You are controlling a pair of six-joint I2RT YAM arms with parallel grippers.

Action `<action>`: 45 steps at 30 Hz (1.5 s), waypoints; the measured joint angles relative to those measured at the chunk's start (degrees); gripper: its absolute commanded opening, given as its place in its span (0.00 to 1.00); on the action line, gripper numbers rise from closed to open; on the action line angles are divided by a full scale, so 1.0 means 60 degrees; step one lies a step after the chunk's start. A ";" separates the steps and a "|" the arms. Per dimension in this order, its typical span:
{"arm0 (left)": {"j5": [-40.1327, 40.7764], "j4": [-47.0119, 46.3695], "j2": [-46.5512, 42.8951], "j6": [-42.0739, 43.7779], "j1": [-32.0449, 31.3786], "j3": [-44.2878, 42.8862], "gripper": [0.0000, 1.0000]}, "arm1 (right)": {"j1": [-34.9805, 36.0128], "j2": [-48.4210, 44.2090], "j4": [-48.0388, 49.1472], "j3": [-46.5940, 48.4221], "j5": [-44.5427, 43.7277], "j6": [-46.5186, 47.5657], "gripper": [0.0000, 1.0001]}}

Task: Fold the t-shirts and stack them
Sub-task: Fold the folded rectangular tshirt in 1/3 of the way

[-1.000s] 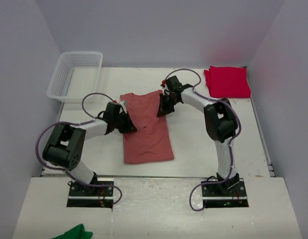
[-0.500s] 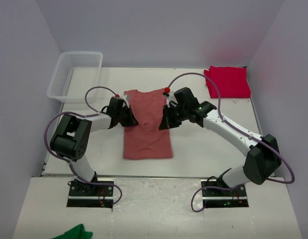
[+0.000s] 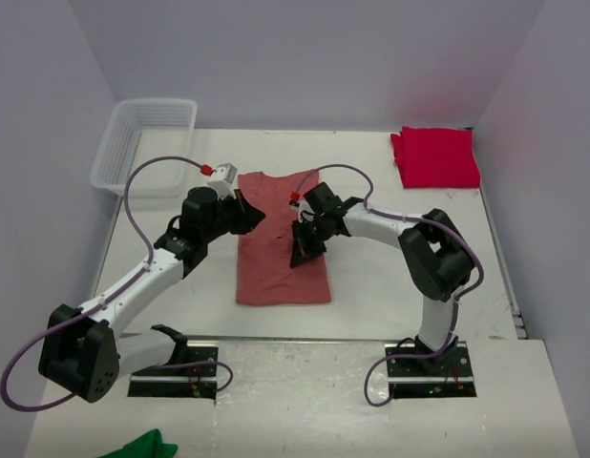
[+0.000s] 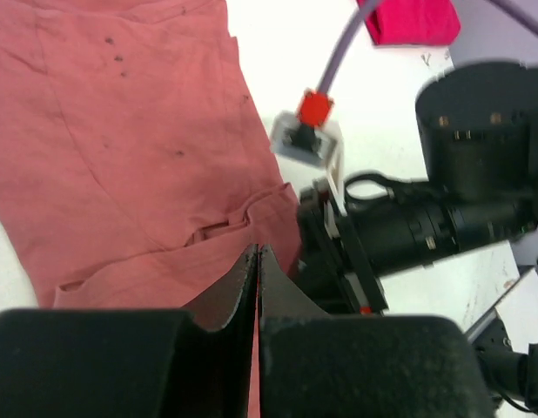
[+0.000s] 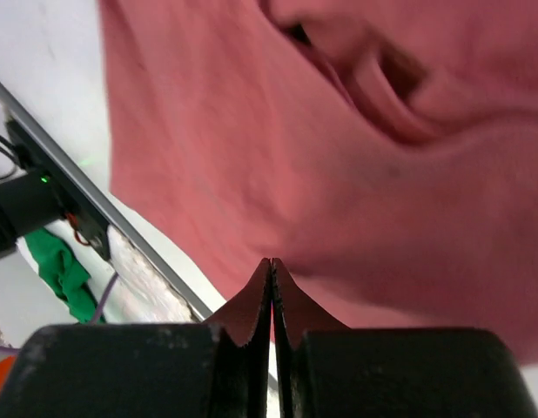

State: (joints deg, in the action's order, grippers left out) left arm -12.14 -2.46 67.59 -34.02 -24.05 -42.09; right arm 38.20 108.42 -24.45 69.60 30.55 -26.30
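Shirt was about as wide up top as a second ago; right jaws had moved down its right edge, left jaws upper-left, both pressed together.

The spread t-shirt lies central on the table; behind it sit the basket (left corner) and the folded t-shirt (right corner).
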 measured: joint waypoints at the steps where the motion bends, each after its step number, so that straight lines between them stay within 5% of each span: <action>1: -0.0007 0.0040 -0.0153 -0.0047 -0.0015 0.0106 0.00 | 0.0000 0.0186 0.0055 0.0291 0.0120 -0.0004 0.00; 21: 0.0557 0.0856 0.1392 -0.0397 -0.0015 0.1206 0.00 | -0.0069 0.2299 0.0106 0.2284 0.0841 -0.0164 0.00; 36: 0.1654 0.1661 0.4277 -0.0827 -0.0011 -0.0692 0.00 | -0.0947 0.2645 -0.0860 0.3144 0.0514 -0.0339 0.00; 45: 0.1712 0.1800 0.4543 -0.1082 0.0208 -0.1009 0.00 | -0.1217 0.3289 -0.1271 0.3628 0.0750 -0.0718 0.00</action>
State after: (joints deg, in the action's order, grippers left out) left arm -1.87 8.34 94.85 -40.51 -22.81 -48.14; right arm 30.89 128.16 -32.08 91.37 35.05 -30.61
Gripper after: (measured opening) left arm 0.002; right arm 0.003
